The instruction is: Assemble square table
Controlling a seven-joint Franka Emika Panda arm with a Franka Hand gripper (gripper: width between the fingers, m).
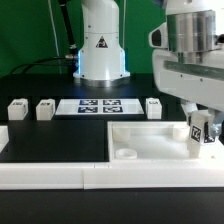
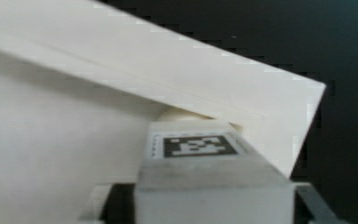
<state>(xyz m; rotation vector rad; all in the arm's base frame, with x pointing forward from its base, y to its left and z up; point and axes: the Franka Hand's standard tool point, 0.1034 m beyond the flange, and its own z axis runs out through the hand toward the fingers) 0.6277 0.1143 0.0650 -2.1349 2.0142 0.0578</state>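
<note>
Now our gripper (image 1: pixel 198 122) is clamped on one leg (image 2: pixel 197 146), held upright over the tabletop (image 1: pixel 150 140) near its front right corner. We judge the socket lies straight below. Three spare legs (image 1: pixel 153 107) stand farther off, beside the marker board (image 1: pixel 98 106).

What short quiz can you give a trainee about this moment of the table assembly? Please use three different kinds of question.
1. How many loose legs lie in the row with the marker board?
2. True or false: the gripper is empty.
3. Where is the held leg?
A) at a corner of the square tabletop
B) on the marker board
C) against the robot's base

Key
1. Three: two at the exterior view's left of the board, one at its right.
2. False: it is shut on a leg.
3. A
</note>
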